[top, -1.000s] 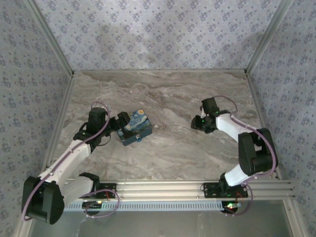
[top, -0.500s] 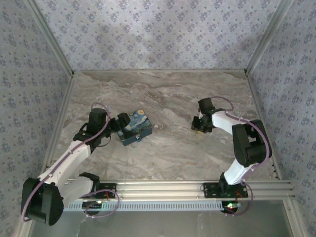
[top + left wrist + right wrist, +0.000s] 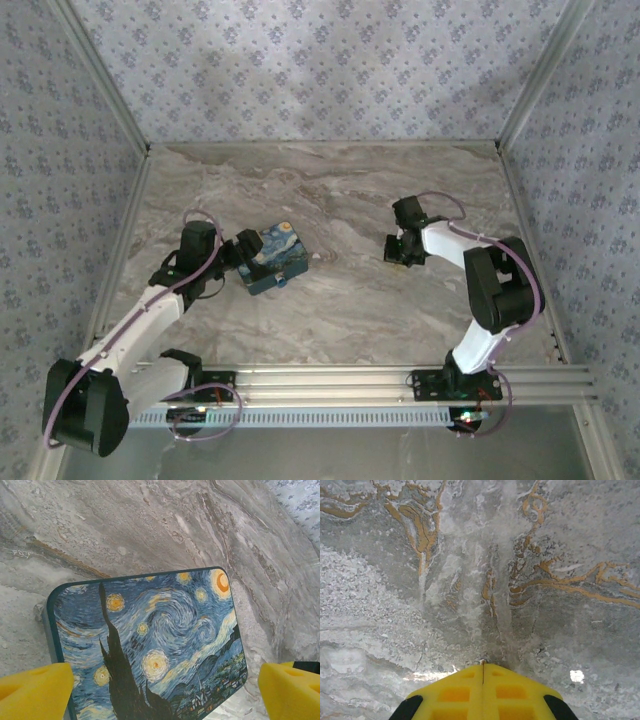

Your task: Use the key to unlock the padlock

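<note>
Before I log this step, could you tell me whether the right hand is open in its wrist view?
No, the right hand is shut: its two yellow fingers meet along a thin seam above the marble table.

**A:** What are they working on?

**B:** A grey marble-patterned tabletop (image 3: 340, 180), veined in tan and rust. It's mostly matte, though the right wrist view catches a small white glare spot (image 3: 577, 676).

**A:** And around it?

**B:** Pale blue-grey walls (image 3: 300, 60) at the back, left and right, papered in a small repeating floral print. Slim silver metal posts (image 3: 538, 75) run up the two back corners, and from overhead they splay outward.

**A:** The near edge?

**B:** A ribbed aluminium rail (image 3: 330, 380) spans it, with a lighter slotted strip (image 3: 330, 415) just below. The light is soft and even, and the shadows are faint.
</note>
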Action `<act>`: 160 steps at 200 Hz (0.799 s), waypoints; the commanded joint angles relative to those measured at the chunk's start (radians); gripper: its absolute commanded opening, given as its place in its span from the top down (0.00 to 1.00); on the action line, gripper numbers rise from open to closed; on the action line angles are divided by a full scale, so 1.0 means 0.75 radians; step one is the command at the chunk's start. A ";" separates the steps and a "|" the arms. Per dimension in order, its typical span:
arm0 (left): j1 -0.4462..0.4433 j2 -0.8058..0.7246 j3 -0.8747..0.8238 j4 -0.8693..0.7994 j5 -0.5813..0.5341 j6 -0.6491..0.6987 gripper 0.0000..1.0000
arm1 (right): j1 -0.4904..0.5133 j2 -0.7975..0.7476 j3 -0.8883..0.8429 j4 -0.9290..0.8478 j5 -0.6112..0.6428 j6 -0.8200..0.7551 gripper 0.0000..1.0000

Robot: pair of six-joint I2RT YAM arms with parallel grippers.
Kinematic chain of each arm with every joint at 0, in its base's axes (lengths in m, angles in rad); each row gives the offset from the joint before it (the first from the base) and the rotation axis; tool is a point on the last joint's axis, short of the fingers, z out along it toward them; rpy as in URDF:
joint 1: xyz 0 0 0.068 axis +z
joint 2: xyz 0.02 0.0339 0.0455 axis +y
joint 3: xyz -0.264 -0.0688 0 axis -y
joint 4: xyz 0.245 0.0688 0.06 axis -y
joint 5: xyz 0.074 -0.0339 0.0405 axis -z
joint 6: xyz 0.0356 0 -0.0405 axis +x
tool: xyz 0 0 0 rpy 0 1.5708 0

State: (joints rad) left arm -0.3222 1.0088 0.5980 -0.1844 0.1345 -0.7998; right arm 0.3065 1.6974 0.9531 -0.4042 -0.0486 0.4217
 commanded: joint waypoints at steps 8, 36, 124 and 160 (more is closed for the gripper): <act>-0.012 -0.002 0.009 -0.013 -0.020 -0.019 0.05 | 0.007 -0.086 -0.033 0.048 -0.110 -0.008 1.00; -0.038 0.016 0.070 -0.024 -0.020 -0.002 0.05 | -0.015 -0.261 -0.048 0.091 -0.254 -0.045 1.00; -0.139 0.246 0.523 0.011 0.342 0.068 0.27 | 0.019 -0.698 0.129 -0.006 -0.859 -0.247 1.00; -0.213 0.361 0.707 0.037 0.547 0.070 0.37 | 0.074 -0.723 0.228 -0.042 -1.013 -0.251 1.00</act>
State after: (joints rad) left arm -0.4480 1.2392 1.0401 -0.1818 0.3904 -0.7620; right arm 0.3359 1.1728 1.0691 -0.3798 -0.6655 0.2638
